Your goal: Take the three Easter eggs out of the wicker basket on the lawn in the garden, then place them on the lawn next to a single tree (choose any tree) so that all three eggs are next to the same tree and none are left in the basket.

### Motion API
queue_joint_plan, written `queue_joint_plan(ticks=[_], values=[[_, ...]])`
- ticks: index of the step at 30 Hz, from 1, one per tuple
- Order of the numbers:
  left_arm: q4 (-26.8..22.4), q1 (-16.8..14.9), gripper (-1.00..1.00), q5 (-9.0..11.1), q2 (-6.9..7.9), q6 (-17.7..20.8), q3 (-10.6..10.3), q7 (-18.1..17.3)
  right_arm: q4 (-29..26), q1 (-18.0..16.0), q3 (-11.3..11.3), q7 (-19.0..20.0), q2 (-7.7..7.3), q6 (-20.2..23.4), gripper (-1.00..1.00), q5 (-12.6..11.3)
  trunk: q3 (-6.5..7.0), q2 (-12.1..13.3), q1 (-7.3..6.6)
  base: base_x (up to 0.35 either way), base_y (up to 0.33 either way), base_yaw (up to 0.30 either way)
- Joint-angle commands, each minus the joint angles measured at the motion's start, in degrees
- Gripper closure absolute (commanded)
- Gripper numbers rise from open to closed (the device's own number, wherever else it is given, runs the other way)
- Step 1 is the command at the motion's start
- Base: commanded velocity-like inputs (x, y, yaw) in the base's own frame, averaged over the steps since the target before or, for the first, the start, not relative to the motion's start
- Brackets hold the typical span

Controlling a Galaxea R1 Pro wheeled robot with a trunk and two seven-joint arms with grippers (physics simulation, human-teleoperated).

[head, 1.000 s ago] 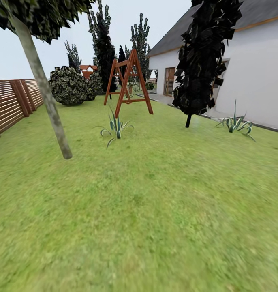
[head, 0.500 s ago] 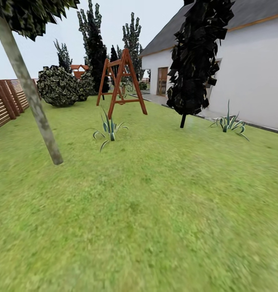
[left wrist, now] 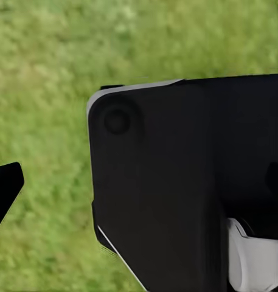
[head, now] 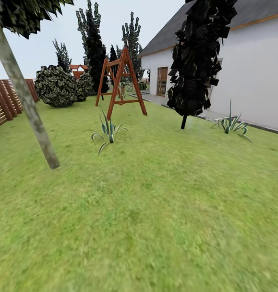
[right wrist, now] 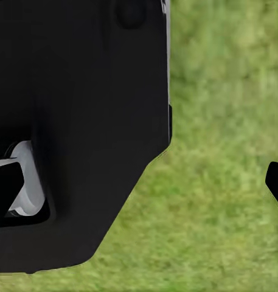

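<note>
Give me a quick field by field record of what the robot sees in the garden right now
setting: lawn beside a white house
nearest trunk: pale leaning trunk at left
dark tree: thin-trunked tree near the house
spiky plants: one mid-lawn, one by the house
other: wooden swing frame, round shrub, slatted fence
wrist views: dark robot parts above grass

- Flat, even daylight under a pale, overcast sky (head: 45, 44); no cast shadows under the trees.
- The lawn (head: 155, 227) smears into soft blur toward the head view's lower edge.
- Both wrist views are soft, with the grass out of focus.
</note>
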Motion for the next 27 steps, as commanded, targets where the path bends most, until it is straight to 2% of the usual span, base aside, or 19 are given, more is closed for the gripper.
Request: queue_joint_plan(ticks=[1,8,13,21,27], values=[[0.03,-0.05,-1.00,-0.07,-0.09,-0.20,-0.26,0.07,-0.02,-0.01,-0.33,-0.03,0.01,-0.16,-1.00,-0.02,-0.10,-0.10,0.06,0.334,0.001,0.000],[-0.03,-0.07,-1.00,-0.03,-0.61,-0.19,-0.36,-0.01,-0.45,-0.01,-0.26,-0.02,0.12,-0.15,-1.00,-0.05,-0.10,-0.10,0.06,0.326,0.000,0.000],[-0.06,-0.08,-1.00,0.09,-0.64,-0.24,-0.33,-0.02,-0.74,-0.01,-0.25,0.38,0.40,-0.21,-1.00,-0.01,-0.10,-0.10,0.06,0.143,0.000,-0.051],[-0.06,-0.06,-1.00,0.13,-0.59,-0.30,-0.37,-0.02,-0.76,-0.01,-0.55,0.49,0.48,-0.24,-1.00,-0.12,-0.10,-0.10,0.06,0.104,0.000,-0.224],[-0.06,-0.06,-1.00,0.20,-0.54,-0.35,-0.38,-0.02,-0.43,-0.01,-0.84,0.42,0.38,-0.29,-1.00,-0.19,-0.10,-0.10,0.06,0.234,0.000,-0.269]])
